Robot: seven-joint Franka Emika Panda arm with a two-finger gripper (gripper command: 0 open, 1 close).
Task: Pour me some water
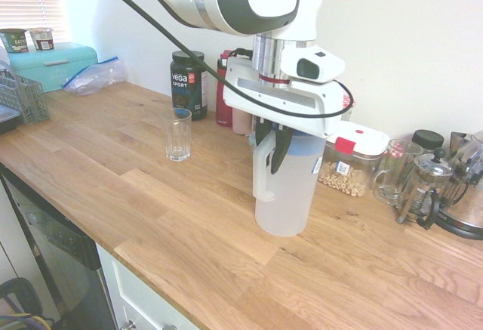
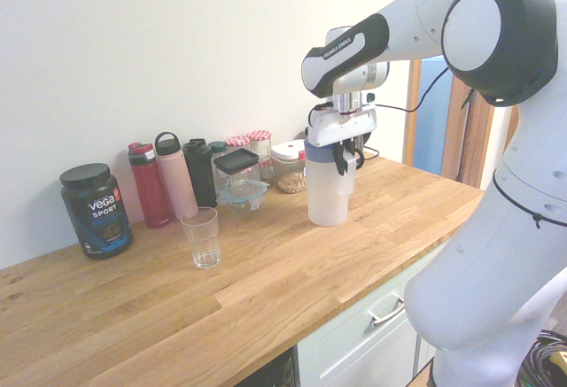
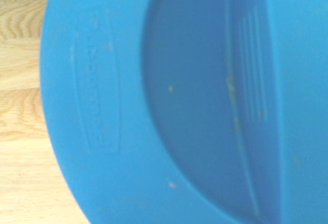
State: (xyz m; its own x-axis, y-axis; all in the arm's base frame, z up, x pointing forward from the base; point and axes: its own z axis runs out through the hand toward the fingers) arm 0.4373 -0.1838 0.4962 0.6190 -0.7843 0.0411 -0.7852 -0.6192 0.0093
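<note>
Going by the first exterior view: an empty glass (image 1: 179, 134) stands on the wooden counter (image 1: 151, 217), with a dark tub (image 1: 189, 83) at its 12 o'clock. At the glass's 4 o'clock, well apart, the pitcher (image 1: 285, 194) sits upright. The gripper (image 1: 270, 147) points straight down, clamped on the pitcher's handle (image 1: 261, 175). The blue lid (image 3: 169, 101) fills the wrist view.

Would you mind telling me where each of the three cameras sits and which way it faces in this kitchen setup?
First exterior view: in front of the counter, looking at the pitcher and glass; shows the arm reaching in from above and the gripper shut on the pitcher's handle.
Second exterior view: in front of the counter, facing diagonally across it; shows the arm's white body at right.
Wrist view: looks straight down on the blue lid; no fingers visible.
Both exterior views share pitcher, glass and gripper.
</note>
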